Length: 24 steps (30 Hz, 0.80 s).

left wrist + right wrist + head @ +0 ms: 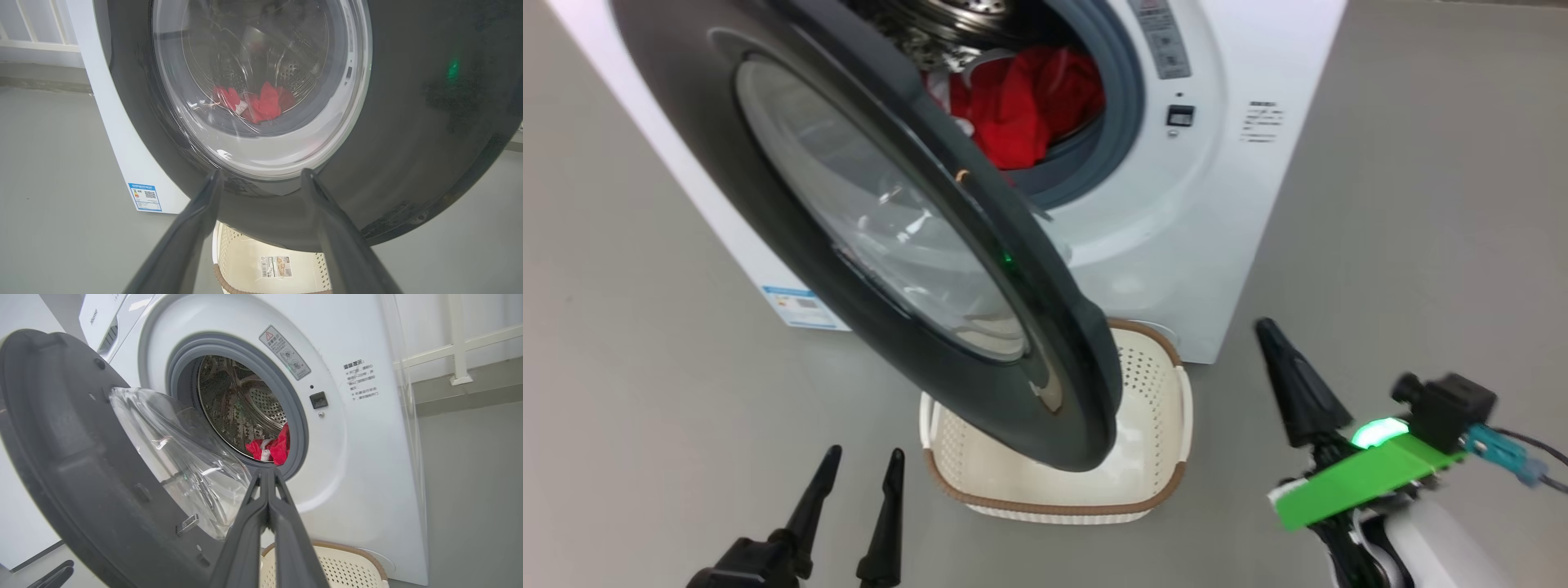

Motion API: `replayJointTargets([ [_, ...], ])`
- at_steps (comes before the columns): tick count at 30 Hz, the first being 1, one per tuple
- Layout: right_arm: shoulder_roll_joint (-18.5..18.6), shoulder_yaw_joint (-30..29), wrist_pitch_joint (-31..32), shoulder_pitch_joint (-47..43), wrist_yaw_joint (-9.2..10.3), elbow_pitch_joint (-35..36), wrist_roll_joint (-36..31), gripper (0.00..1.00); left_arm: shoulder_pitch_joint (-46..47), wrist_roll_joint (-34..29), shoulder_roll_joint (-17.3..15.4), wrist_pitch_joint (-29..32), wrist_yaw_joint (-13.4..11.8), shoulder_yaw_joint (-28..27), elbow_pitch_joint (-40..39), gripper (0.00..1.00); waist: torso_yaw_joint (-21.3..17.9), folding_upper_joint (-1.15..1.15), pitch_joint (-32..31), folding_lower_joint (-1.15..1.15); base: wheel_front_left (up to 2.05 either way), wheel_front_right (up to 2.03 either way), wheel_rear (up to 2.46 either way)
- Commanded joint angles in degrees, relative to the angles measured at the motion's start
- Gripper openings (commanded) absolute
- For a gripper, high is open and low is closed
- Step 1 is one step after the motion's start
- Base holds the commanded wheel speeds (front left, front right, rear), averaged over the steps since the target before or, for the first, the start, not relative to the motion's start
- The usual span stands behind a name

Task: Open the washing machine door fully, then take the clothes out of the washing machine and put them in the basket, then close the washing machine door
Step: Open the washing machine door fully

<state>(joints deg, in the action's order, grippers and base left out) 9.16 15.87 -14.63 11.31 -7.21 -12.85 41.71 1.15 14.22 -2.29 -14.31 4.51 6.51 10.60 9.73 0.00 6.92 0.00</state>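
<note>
Grey floor (1421, 204) surrounds the washing machine (1176, 245). The washing machine door (874, 237) stands half open and overhangs the basket (1152, 384), and the clothes (1021, 106) lie in the drum. The left hand (866, 451) gapes wide and empty, facing the door's outside; the right hand (1266, 327) is pinched closed on nothing. Reaching in now, an arm may knock the door (not fully swung), and clothes could land on it. A blue QR label (145, 197), a warning sticker (284, 352) and a barcode label (275, 266) show, but their print is unreadable.
</note>
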Motion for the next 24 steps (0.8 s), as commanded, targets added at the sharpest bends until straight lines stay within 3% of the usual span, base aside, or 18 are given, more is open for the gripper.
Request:
replayJointTargets([
  [1, 0.76, 2.96, -0.37, 2.52, -0.28, 1.22, 2.41, 0.00, 0.66, 0.25, -0.59, -0.69, -0.39, -1.40, -1.54, 1.00, 1.29, 0.00, 0.18, 0.00, 0.00, 0.00, 0.00],
  [12, 6.78, 17.85, -0.37, 9.57, -0.28, 0.13, 23.83, 0.00, 0.56, 1.72, -0.59, -0.69, -0.83, 0.95, -1.56, 1.00, 6.01, 0.00, 1.04, 0.00, 0.00, 0.00, 0.00],
  [24, 9.51, 27.88, -0.37, 11.99, -0.28, 2.74, 32.46, 0.00, 0.79, 2.49, -0.59, -0.69, -0.92, 1.93, -1.53, 1.00, 8.65, 0.00, 1.28, 0.00, 0.00, 0.00, 0.00],
])
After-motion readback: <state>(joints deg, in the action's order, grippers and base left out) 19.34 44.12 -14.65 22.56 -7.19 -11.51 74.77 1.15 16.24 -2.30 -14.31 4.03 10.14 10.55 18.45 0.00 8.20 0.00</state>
